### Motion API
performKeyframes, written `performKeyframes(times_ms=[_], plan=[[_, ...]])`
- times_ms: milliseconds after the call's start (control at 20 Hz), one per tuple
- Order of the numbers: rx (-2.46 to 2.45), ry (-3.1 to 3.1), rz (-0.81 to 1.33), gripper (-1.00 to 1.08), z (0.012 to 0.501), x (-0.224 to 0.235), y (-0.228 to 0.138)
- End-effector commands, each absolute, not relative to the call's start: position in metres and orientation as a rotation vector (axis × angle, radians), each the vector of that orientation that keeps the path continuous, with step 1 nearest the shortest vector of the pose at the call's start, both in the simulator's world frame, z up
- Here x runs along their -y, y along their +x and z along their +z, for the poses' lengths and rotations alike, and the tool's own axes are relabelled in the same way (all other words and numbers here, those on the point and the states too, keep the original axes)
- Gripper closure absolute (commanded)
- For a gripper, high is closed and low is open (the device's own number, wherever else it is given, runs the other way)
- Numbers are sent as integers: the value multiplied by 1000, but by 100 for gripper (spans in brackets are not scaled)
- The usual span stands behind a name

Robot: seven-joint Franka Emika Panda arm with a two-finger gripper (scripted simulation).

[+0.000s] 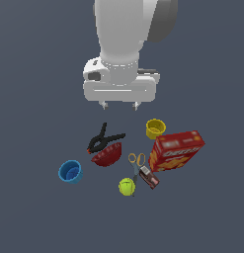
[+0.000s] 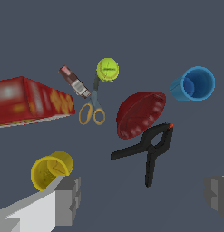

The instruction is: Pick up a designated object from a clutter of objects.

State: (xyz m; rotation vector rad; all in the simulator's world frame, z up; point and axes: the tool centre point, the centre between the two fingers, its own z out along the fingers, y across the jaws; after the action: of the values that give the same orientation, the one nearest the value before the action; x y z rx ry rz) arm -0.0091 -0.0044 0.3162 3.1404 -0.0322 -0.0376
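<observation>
The yellow cup (image 1: 155, 128) (image 2: 51, 169) stands upright on the dark floor, just beside the red cracker box (image 1: 176, 150) (image 2: 29, 100). My gripper (image 1: 120, 105) (image 2: 140, 197) hangs open well above the clutter, with nothing between its fingers (image 2: 68, 199). It is over the ground behind the black clamp (image 1: 104, 138) (image 2: 149, 147), with the yellow cup toward the exterior view's right of it. In the wrist view one finger sits close to the cup's rim. The blue cup (image 1: 70, 172) (image 2: 193, 84) lies apart from the rest.
A dark red bowl (image 1: 106, 154) (image 2: 139, 113) touches the clamp. Scissors (image 1: 136, 165) (image 2: 92, 106), a tennis ball (image 1: 127, 187) (image 2: 107, 69) and a small dark packet (image 1: 148, 176) (image 2: 74, 82) lie near the box.
</observation>
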Motion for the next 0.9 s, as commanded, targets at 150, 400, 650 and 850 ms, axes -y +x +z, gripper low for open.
performKeyframes(times_ms=[150, 400, 650, 850], plan=[[33, 3136, -44, -20, 315, 10, -10], [34, 3128, -53, -20, 312, 18, -10], [45, 3127, -52, -20, 310, 16, -11], [74, 3124, -47, -20, 304, 12, -11]])
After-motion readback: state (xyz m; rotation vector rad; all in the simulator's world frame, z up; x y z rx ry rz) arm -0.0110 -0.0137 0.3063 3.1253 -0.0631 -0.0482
